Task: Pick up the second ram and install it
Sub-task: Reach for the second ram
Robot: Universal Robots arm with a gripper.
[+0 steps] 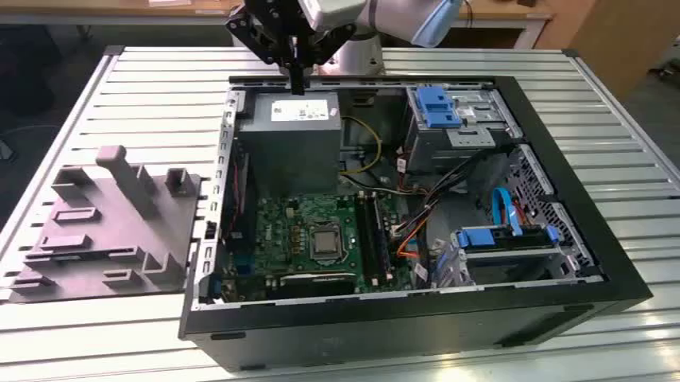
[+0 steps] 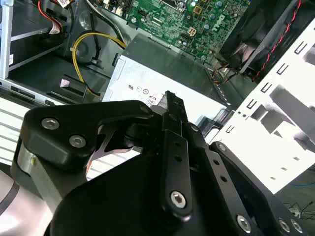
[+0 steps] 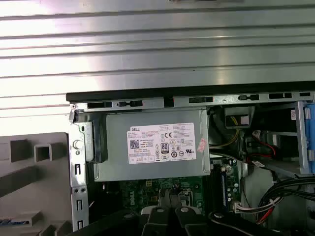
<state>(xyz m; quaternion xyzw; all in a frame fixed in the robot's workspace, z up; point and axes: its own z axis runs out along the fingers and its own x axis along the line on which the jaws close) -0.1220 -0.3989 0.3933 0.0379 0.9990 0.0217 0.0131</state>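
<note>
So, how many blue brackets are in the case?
2: upper blue bracket, high in the exterior view; lower blue bracket, toward the exterior view's right; others may be hidden.

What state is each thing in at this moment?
gripper, shut, above the power supply.
computer case, lying on its side on the table, side panel off, insides exposed.
power supply, mounted in the case.
grey tray, flat on the table, at the exterior view's left of the case.
memory slots, cannot tell which are filled.
</note>
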